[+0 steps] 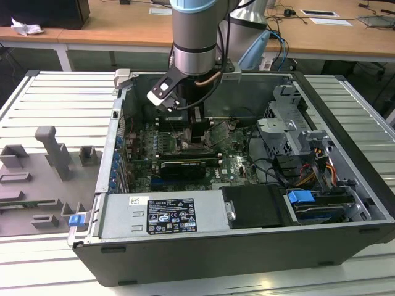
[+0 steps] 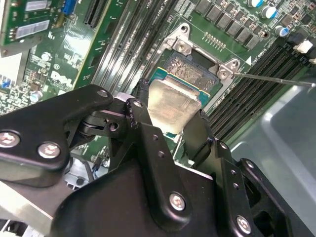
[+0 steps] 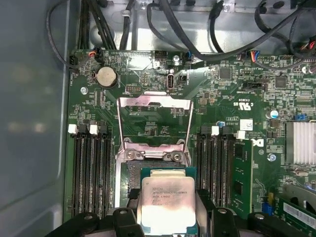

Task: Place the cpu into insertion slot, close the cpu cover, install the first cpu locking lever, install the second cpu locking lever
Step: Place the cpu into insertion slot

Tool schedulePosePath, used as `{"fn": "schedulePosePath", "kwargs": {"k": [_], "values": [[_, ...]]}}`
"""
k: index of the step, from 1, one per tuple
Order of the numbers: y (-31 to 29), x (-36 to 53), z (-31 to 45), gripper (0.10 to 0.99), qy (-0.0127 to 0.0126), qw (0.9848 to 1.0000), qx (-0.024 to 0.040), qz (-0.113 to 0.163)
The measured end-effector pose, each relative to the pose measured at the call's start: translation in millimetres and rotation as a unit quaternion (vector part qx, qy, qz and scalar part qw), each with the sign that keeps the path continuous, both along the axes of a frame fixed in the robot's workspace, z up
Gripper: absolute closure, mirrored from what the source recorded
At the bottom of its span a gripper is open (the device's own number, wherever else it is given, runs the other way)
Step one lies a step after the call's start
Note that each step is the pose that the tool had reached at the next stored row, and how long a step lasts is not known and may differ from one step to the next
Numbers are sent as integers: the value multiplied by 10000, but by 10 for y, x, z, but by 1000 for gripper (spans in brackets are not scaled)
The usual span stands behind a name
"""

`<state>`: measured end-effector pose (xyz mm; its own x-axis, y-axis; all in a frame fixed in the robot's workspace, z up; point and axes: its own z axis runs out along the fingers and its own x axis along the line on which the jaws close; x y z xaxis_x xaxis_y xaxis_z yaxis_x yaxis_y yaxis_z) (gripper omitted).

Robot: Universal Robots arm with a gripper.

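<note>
- Wooden desks run along the back of the room, and the open computer case (image 1: 247, 259) sits on a slatted metal table (image 1: 55, 98).
- Hand (image 2: 170, 118) is down inside the case, narrowed onto the cpu (image 2: 170, 101). There's 1 black finger (image 2: 139, 111) on each of 2 opposite edges, silvery top facing up.
- The cpu hangs right over the insertion slot (image 2: 192, 71), a bit tilted in the second wrist view. Can't tell if it's touching the socket floor, so I'd call it not seated.
- Just past the socket, the cpu cover (image 3: 154, 103) stands swung up on its hinge, wide open, with the board showing through its cut-out.
- A thin wire lever (image 2: 271, 78) pokes out free beside the socket, so nothing looks locked.
- Black memory slots (image 3: 91, 173) flank the socket on both sides.
- Handling guess: the chip's light, flat and stiff, so it needs hardly any squeeze. The smooth metal top gives nothing to grab, so the edges are the only sane place to hold it, like it's held now. I'd say the fragile bit is the socket's contacts, so it wants to go down level, not get dragged.
</note>
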<state>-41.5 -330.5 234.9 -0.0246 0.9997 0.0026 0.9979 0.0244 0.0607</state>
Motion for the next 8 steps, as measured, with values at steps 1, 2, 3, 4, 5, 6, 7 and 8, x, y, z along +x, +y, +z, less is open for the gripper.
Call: {"fn": "schedulePosePath", "kwargs": {"k": [1, 2, 3, 4, 5, 6, 7, 8], "values": [[4, -7, -13, 561, 0, 10000, 0, 0], [9, -16, -25, 561, 0, 10000, 0, 1], [18, -27, -43, 561, 0, 10000, 0, -19], [19, -32, -56, 561, 1, 10000, 0, -74], [28, -34, -70, 561, 1, 9999, -1, -117], [30, -33, -76, 561, 0, 9999, 0, -117], [30, -33, -78, 561, 1, 9999, -1, -117], [31, -34, -82, 561, 1, 9999, -1, -118]]}}
